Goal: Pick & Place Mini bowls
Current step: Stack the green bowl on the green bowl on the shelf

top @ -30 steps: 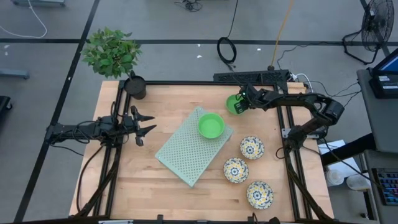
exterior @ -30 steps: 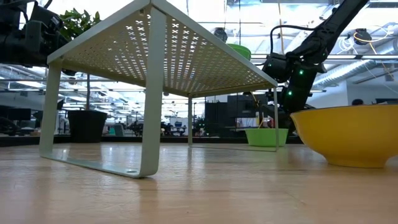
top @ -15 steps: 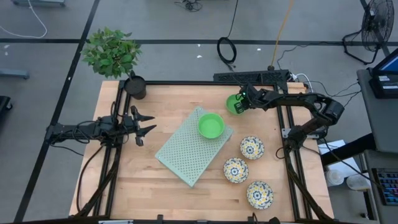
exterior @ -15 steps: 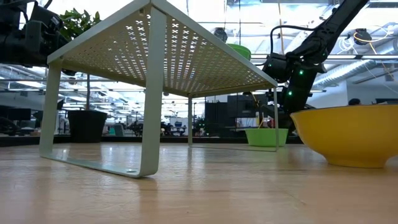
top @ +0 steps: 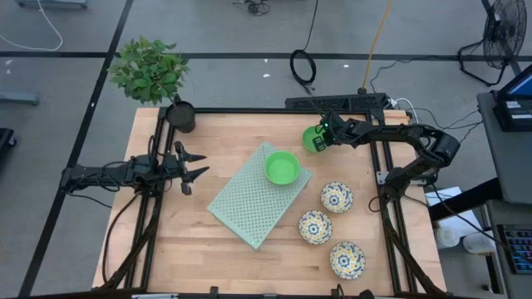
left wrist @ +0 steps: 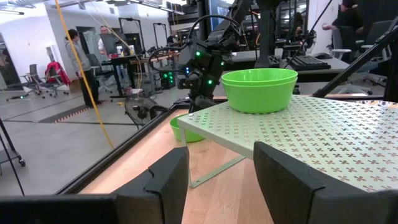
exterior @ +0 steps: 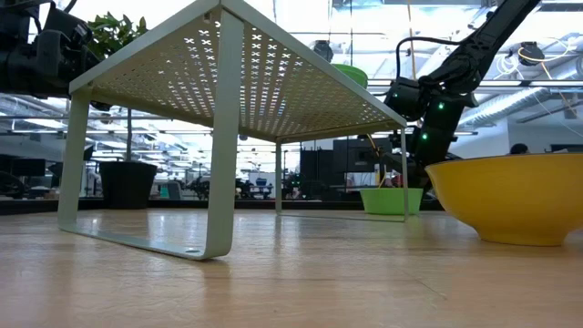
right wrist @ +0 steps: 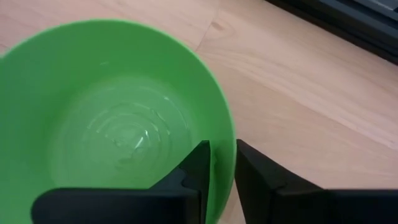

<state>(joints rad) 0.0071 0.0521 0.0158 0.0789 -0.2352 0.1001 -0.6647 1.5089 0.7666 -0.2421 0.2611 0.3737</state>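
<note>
One plain green mini bowl [top: 283, 167] stands on the pale green perforated mat [top: 249, 203], a raised rack. A second green bowl [top: 312, 139] rests by its base on the table near the far right corner, and my right gripper [top: 324, 133] is shut on it. Three floral mini bowls [top: 337, 197] [top: 315, 226] [top: 347, 259] sit on the table to the right of the mat. My left gripper [top: 195, 164] hovers open at the table's left side, off the mat's left edge. In the low view, one yellow bowl wall [exterior: 510, 196] looms near. My right gripper [right wrist: 222, 168] holds the green bowl by its rim [right wrist: 224, 146], on the side toward the table's right edge. One finger [right wrist: 198, 165] is inside the bowl and the other [right wrist: 252, 168] outside. The fingers come slanting down from the right. The bowl [exterior: 390, 200] stands upright on the table.
A black plant pot [top: 180, 116] with a leafy plant stands at the table's far left corner. The black frame rail [top: 332, 104] runs along the far edge behind the held bowl. Bare wood lies between the mat and the near edge [top: 183, 249].
</note>
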